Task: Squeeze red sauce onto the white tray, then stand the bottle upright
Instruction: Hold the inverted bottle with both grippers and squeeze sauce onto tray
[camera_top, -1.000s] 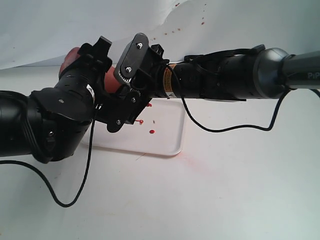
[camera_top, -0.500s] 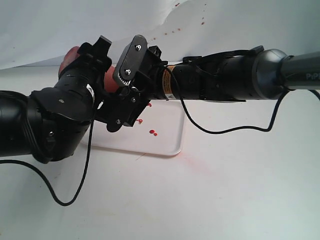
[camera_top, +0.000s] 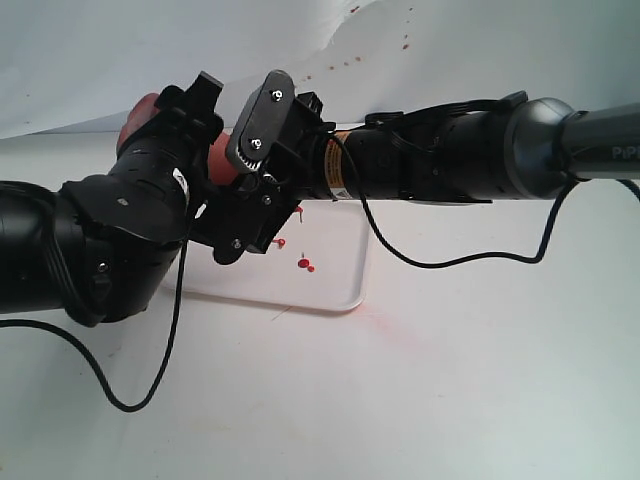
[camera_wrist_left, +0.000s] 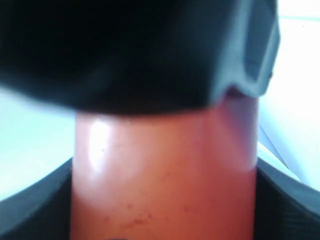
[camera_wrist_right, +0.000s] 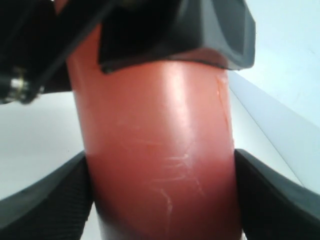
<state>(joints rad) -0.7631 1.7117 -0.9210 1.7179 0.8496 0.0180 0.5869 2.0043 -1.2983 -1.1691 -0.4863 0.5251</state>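
Clamps the bottle tilted over the white tray, fingers of left gripper and right gripper both closed on its red body, evidently to steady and squeeze so the red sauce drops inside the rim, not on the bench.

The bottle was dull orange-red with pale scratches. The sauce was bright red on the white tray. The tabletop was white with a faint pink stain. The arms were black.
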